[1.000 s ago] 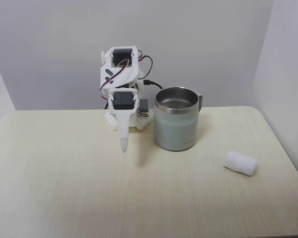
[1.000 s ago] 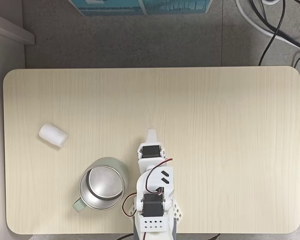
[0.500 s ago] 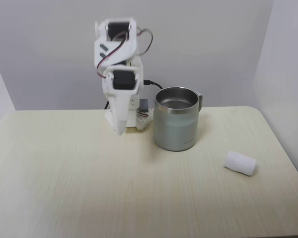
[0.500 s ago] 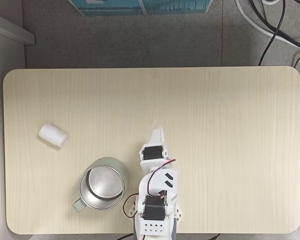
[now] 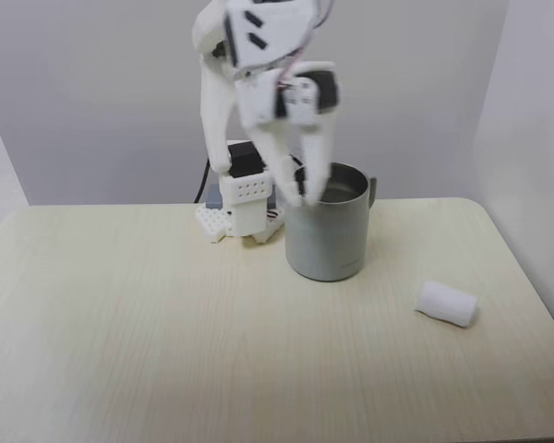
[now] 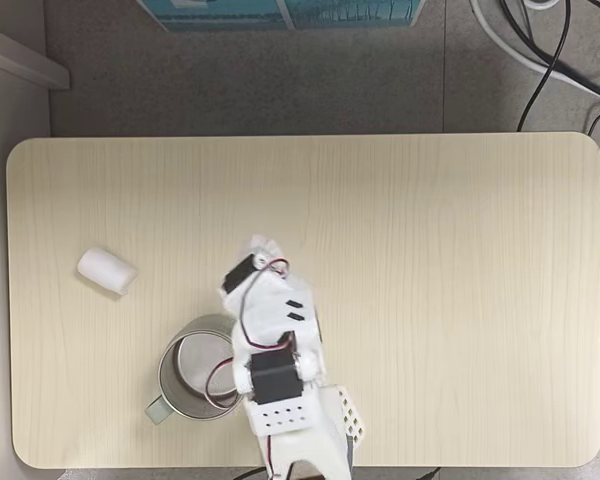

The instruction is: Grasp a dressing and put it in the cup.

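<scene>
Pale grey walls close in behind your table, a light wood top with rounded corners that sits on a grey floor in the view from above. Your white arm stands at the table's back edge in the front fixed view, which is the bottom edge in the view from above. It is raised and blurred, leaning over toward the cup. The cup stands just beside the arm's base, near that same edge; from above its handle points to the lower left. Your gripper hangs in front of the cup's rim, fingers pointing down; the blur is too heavy to tell whether it is spread or pressed together. The dressing lies on its side near the table's right edge in the front view, well apart from the cup, and near the left edge seen from above.
</scene>
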Motion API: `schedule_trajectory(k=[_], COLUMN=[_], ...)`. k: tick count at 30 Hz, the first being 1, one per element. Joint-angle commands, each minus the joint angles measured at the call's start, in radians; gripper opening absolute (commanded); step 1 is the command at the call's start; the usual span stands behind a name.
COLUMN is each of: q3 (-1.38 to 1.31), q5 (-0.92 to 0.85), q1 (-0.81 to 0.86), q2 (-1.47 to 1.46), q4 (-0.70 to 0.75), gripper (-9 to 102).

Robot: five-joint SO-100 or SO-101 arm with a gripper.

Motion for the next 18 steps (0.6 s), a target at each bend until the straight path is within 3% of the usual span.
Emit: schedule_trajectory(k=[1,18], q3=[0.11,0.426], q5=[-0.071,-0.351], q1=[-0.1,-0.399], q2=[0.083,0.638], q4=[0.067,0.172], gripper=[7,21])
